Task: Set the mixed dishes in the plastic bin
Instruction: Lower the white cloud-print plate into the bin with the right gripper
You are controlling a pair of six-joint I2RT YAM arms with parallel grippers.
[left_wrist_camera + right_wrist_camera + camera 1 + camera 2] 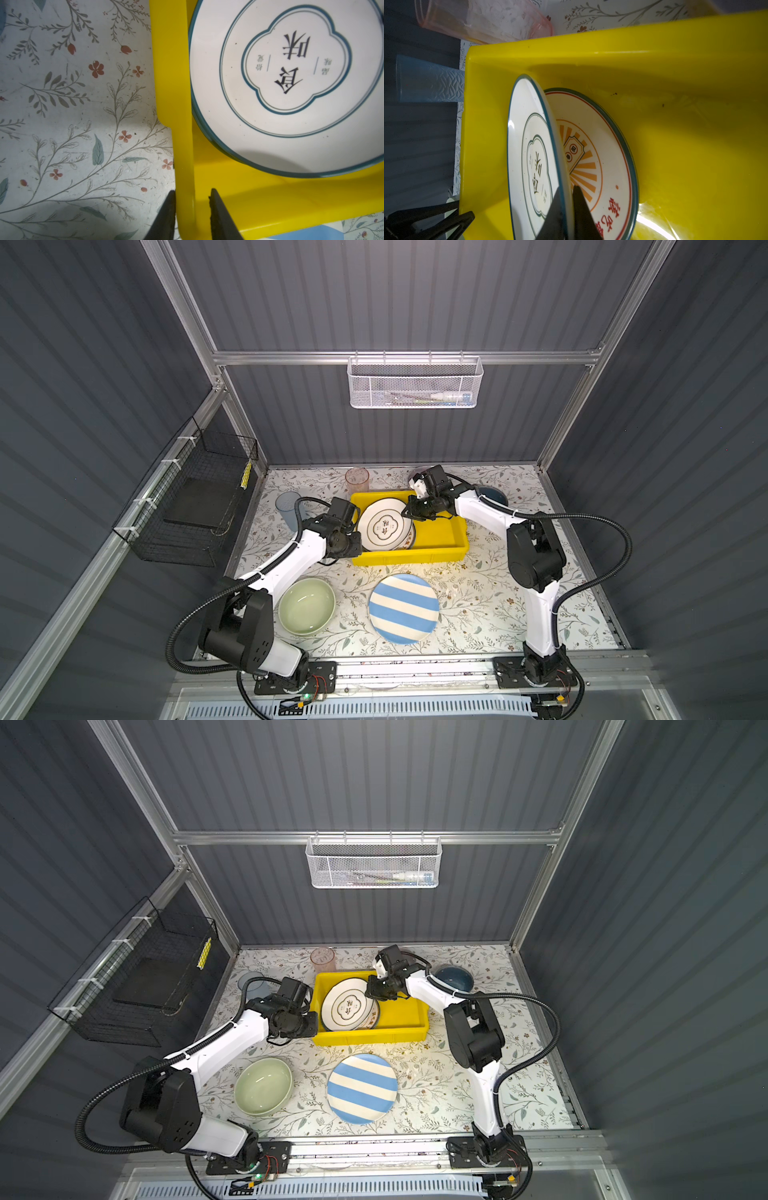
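Observation:
The yellow plastic bin [440,556] [374,1038] [170,83] [675,62] holds an orange sunburst plate [602,166]. A white emblem plate [384,526] [349,1006] [291,72] [529,145] leans tilted over it. My right gripper [408,511] [371,990] [566,188] is shut on this plate's far rim. My left gripper [355,541] [314,1023] [192,190] straddles the bin's left wall near the front corner, jaws narrow, outer finger against the lip. On the mat lie a blue-white striped plate [403,608] and a pale green bowl [306,605].
A pink tumbler [356,480] stands behind the bin and a blue tumbler [287,508] to its left. A blue bowl [492,493] sits at the back right. A white mesh basket [413,383] hangs on the back wall, a black wire basket [195,506] on the left wall.

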